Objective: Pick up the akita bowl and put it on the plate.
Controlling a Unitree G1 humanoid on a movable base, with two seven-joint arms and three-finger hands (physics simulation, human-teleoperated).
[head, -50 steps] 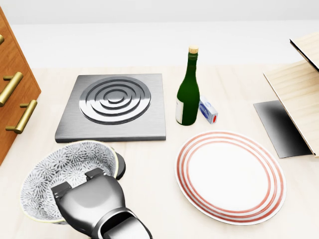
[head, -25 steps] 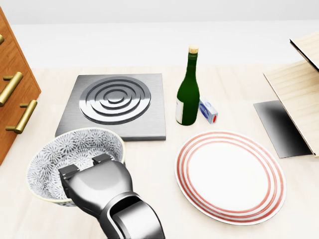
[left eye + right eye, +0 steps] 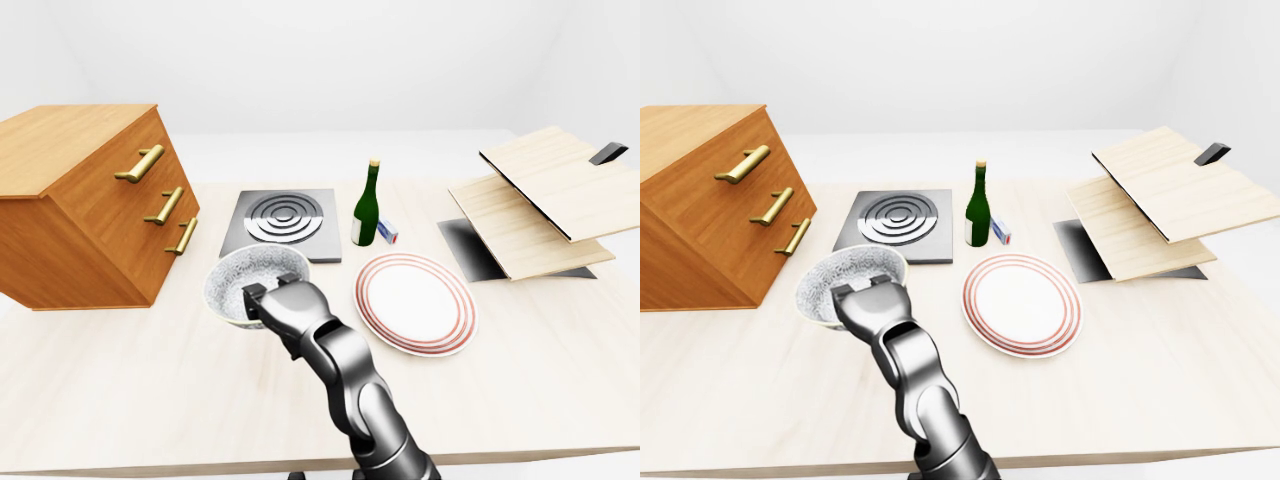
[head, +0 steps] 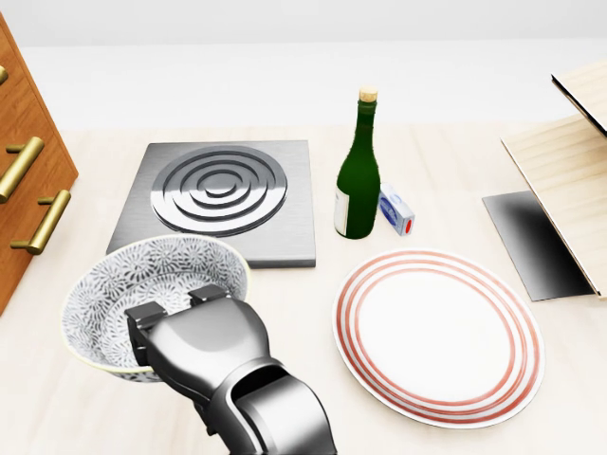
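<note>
The akita bowl (image 4: 142, 280), white with a grey flower pattern, hangs tilted at the lower left of the head view, its far rim overlapping the lower edge of the burner plate. My left hand (image 4: 177, 305) is shut on its near rim, with fingers hooked over the edge into the bowl. To the right, the white plate (image 4: 438, 334) with red rings lies flat on the table with nothing on it. A strip of bare table separates bowl and plate. My right hand does not show in any view.
A steel burner plate (image 4: 220, 194) lies above the bowl. A green wine bottle (image 4: 358, 175) and a small box (image 4: 395, 210) stand just above the plate. A wooden drawer cabinet (image 3: 90, 205) is at the left, stacked wooden boards (image 3: 540, 200) over a dark mat (image 4: 531, 242) at the right.
My left hand has carried the bowl up and to the right in the head view, from the lower left corner towards the burner plate's edge. Everything else stays put.
</note>
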